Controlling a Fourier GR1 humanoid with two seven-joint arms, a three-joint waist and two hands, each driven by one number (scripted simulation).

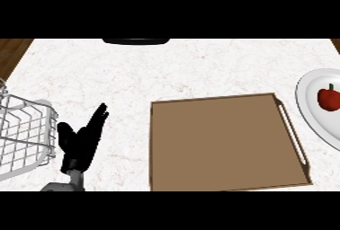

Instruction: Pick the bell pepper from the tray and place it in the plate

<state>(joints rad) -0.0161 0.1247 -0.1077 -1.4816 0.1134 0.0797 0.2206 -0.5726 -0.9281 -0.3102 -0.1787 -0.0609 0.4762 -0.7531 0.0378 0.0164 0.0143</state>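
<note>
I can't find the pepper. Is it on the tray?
No, the pepper lies on the plate, to the right of the tray.

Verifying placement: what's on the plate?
A red bell pepper with a green stem lies on the white plate. The plate's right part is cut off by the view's edge, so unseen.

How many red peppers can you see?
1. The red bell pepper lies on the white round plate at the view's right edge, beside the brown flat tray. The plate runs out of view, so others might be hidden.
</note>
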